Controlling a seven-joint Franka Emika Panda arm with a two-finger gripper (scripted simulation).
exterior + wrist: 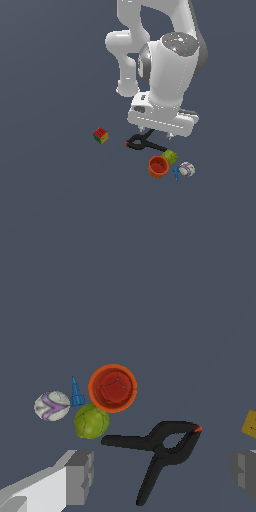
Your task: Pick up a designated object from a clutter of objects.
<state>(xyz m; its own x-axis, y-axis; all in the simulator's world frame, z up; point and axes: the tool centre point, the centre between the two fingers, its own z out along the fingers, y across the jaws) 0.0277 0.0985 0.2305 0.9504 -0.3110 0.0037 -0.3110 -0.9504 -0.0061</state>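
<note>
The grey fingers (pixel 80 476) of the white gripper (pixel 162 476) stand spread wide and grasp nothing, hanging above the black spring clamp with orange tips (pixel 160 451). Just beyond the clamp's handle sits the mottled yellow-green fruit-like ball (pixel 91 421), touching the round orange cup (pixel 112 388). A small blue cone-shaped piece (pixel 76 392) and a white-purple ball (pixel 51 406) lie beside them. The red-green-yellow cube (pixel 100 135) rests well apart.
</note>
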